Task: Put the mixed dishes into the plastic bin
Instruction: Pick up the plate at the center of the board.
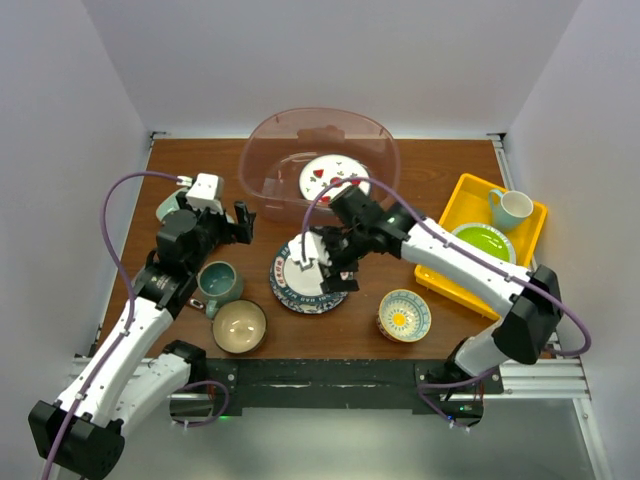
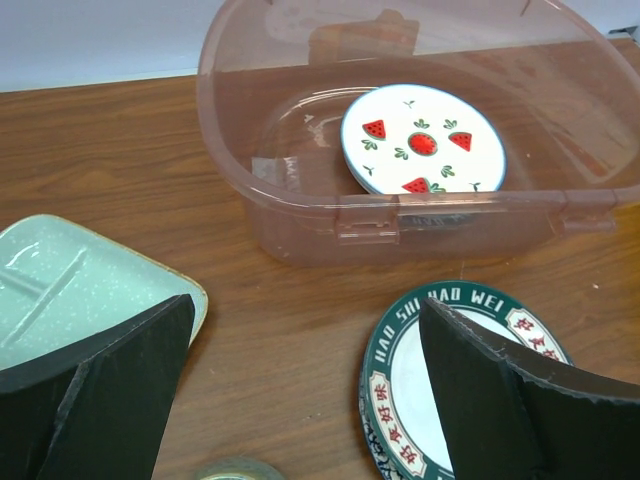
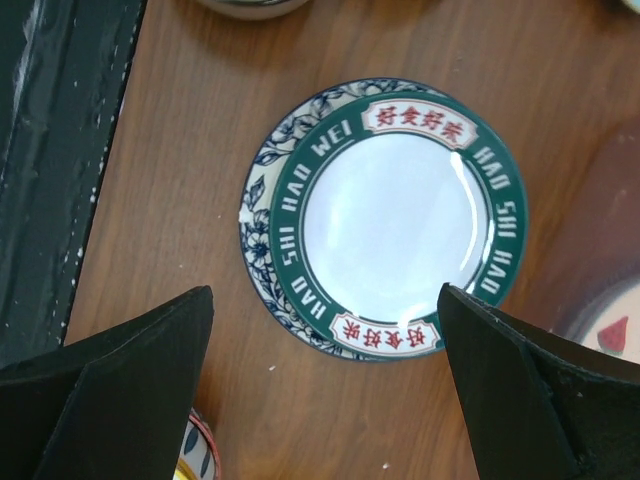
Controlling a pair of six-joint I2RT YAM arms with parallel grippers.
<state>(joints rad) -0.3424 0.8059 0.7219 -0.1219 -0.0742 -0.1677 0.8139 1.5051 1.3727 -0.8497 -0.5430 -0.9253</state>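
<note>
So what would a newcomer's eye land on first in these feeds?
Probably the big pinkish plastic bin at the far middle, with one watermelon plate already inside. Next, the right gripper hanging, jaws open, above the green-rimmed plate stacked on a blue-patterned plate at centre. Then the bright yellow tray at the right edge.

You are looking at a brown wood-grain table (image 1: 440, 170) boxed in on three sides by plain white panels: a back wall (image 1: 330, 60), a left wall (image 1: 60, 150) and a right wall (image 1: 590, 120). Along the table's near edge runs a black strip (image 1: 330, 372), with a silver metal rail (image 1: 545, 378) at its right end. Below that you see a pale grey floor (image 1: 330, 445). Light falls soft and even across the wood.
</note>
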